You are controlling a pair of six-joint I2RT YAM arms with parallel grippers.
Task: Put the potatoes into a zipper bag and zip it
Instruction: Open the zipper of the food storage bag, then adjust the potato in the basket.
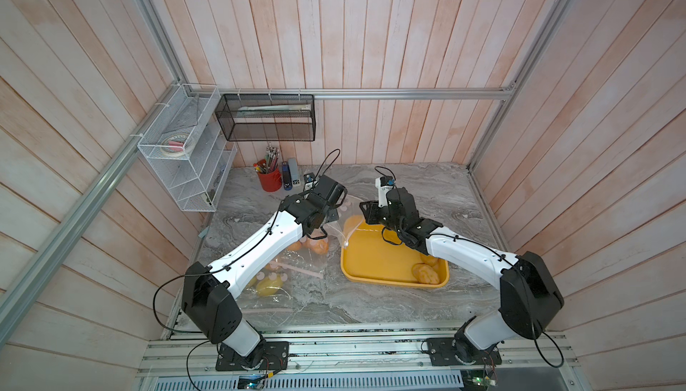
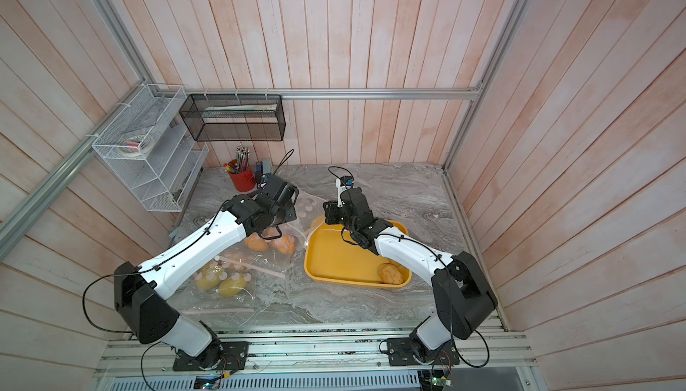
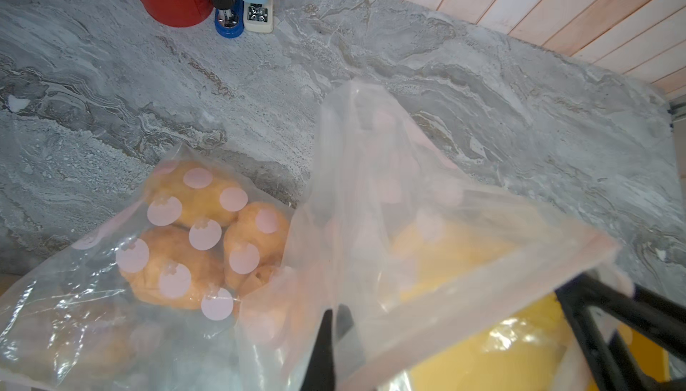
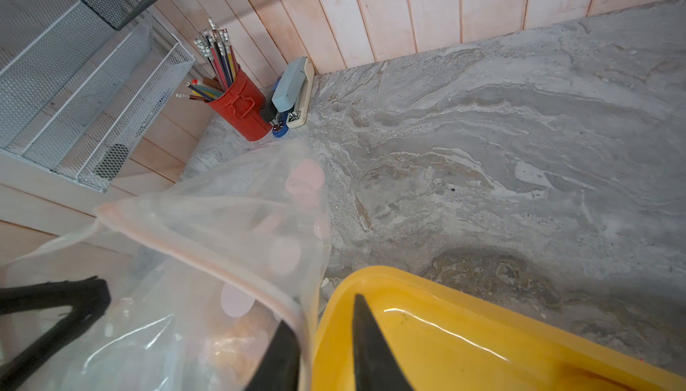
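- Left claw (image 3: 336,313) pinches the bag (image 3: 427,203); a slip would collapse its mouth.
- Right claw (image 4: 323,311), spread beside it, could snag film heading for tray (image 4: 464,352) potatoes (image 1: 427,273).

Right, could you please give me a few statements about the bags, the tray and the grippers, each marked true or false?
1. Potatoes lie in the yellow tray. True.
2. The zipper bag pinched by the left gripper is empty. False: orange potatoes lie inside it.
3. The red cup holds pencils. True.
4. The right gripper has its fingers shut. False: they stand apart.
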